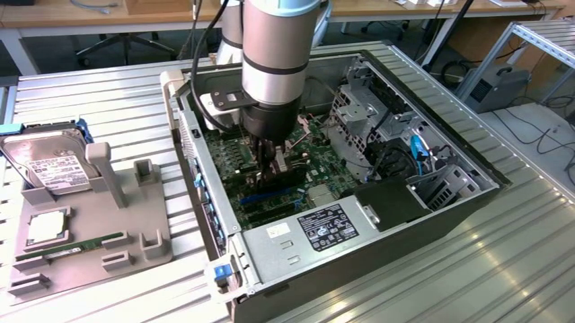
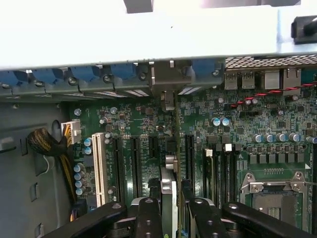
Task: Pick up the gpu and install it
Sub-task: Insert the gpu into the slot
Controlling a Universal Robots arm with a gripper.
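My gripper (image 1: pixel 269 171) reaches down inside the open computer case (image 1: pixel 449 202), just over the green motherboard (image 1: pixel 310 151). It is shut on the gpu (image 1: pixel 272 183), a thin dark card held on edge. In the wrist view the gpu (image 2: pixel 168 183) runs edge-on away from the black fingers (image 2: pixel 148 218), between two long black expansion slots (image 2: pixel 134 166). Its silver bracket end (image 2: pixel 167 87) reaches the case's rear wall by the blue slot clips. I cannot tell whether the card's edge is seated in a slot.
A grey parts holder (image 1: pixel 134 239) stands at the exterior view's left with a hard drive (image 1: pixel 50 165), a processor (image 1: pixel 45 229) and a green memory stick (image 1: pixel 85 243). Inside the case are the power supply (image 1: pixel 314 232), drive cage (image 1: pixel 359 114), white slot (image 2: pixel 99 168) and processor socket (image 2: pixel 272 191).
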